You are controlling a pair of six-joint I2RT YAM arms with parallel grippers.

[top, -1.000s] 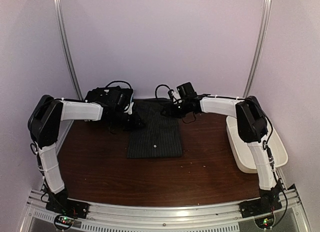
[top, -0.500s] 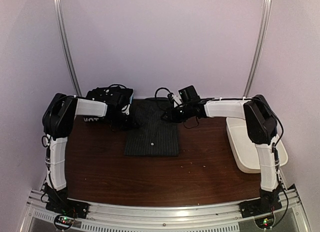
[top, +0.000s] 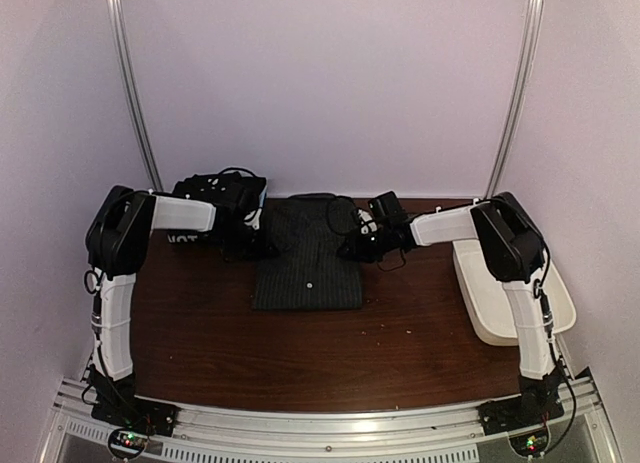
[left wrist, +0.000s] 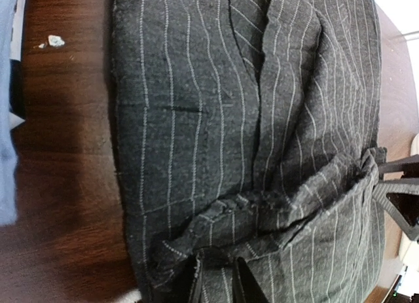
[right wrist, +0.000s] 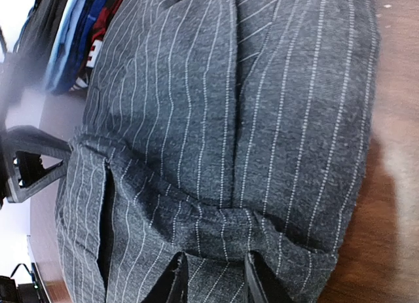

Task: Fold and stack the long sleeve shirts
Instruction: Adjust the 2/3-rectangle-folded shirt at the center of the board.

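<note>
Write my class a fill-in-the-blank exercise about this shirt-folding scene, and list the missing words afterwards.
1. The charcoal shirt carries pale ___.
2. The left tool and the right tool each pinch a side edge of the ___.
3. The white tub sits on the table beside the ___ arm.

Missing words: pinstripes; shirt; right.

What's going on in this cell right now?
Both arms are working the pinstriped shirt, which lies partly folded on the table. The left gripper pinches a bunched fold on the shirt's left side, and the right gripper pinches cloth on its right side. A pile of other shirts sits at the far left; the white tub is at the right edge.
</note>
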